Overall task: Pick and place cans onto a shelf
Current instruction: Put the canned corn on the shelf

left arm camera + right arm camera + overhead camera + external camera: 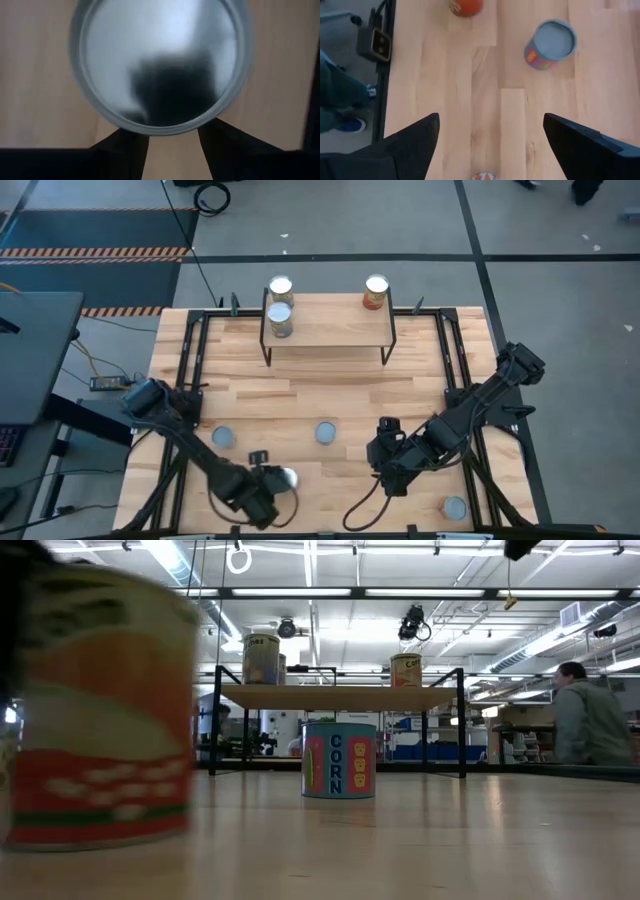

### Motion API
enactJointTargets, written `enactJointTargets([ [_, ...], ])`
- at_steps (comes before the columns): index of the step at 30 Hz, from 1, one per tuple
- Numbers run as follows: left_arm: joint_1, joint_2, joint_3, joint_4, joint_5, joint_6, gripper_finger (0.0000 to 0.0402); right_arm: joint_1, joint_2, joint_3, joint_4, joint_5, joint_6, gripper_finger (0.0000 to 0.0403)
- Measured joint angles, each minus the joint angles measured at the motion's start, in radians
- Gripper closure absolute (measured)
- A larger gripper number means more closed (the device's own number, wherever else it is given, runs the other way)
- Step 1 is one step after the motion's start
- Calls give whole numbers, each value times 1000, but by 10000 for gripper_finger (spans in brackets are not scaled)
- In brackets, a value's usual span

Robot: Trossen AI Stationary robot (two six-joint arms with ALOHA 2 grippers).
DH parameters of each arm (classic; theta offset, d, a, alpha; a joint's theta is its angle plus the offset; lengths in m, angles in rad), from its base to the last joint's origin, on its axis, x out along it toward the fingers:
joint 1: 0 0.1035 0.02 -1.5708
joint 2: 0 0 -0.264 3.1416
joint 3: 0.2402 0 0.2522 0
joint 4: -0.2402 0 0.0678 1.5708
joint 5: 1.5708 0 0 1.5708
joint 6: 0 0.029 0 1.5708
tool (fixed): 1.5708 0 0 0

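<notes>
Three cans stand on the shelf (328,330): two at its left end (280,285) (280,320) and one at its right end (375,290). Other cans stand upright on the table: a silver-topped can (286,477) near the front edge, a corn can (326,432) (338,760) in the middle, one at the left (223,437) and one at the front right (455,507). My left gripper (265,485) is low, at the silver-topped can (160,65). My right gripper (385,452) (490,120) is open and empty, right of the corn can (550,45). My left gripper's fingers (125,147) point down at the near side of the silver-topped can. The can's rim (165,131) hides their tips, so I cannot tell whether they touch it. The can stands upright on the table.
The shelf board (335,698) stands on thin black legs at the table's far side. A black frame (190,370) runs along the table's edges. A person (590,725) is in the room beyond. Bare wood lies between the shelf and the loose cans.
</notes>
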Motion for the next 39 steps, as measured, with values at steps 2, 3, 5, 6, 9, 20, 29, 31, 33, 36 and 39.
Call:
enactJointTargets([
  [2,35,18,0,74,-29,39,230,12,1,0,-2,-1,-14,40],
  [3,52,27,0,120,-46,64,230,17,2,0,-3,0,-25,41],
  [5,89,48,0,211,-77,131,230,24,3,0,-4,2,-46,41],
  [6,109,61,0,266,-84,164,230,26,4,0,-4,3,-52,41],
  [9,174,100,0,421,-85,249,230,27,6,0,-3,5,-60,41],
  [20,321,85,1,540,75,324,230,31,7,-86,135,3,-135,27],
  [29,277,-123,2,216,37,233,230,-62,14,-178,358,-30,-266,4],
  [31,261,-164,2,170,9,201,230,-83,17,-209,442,-44,-307,4],
  [33,246,-200,2,129,-19,174,230,-102,21,-236,490,-68,-334,4],
  [36,225,-241,2,77,-62,144,230,-122,25,-268,516,-75,-365,4],
  [39,212,-262,2,36,-89,122,230,-134,25,-292,531,-100,-364,3],
])
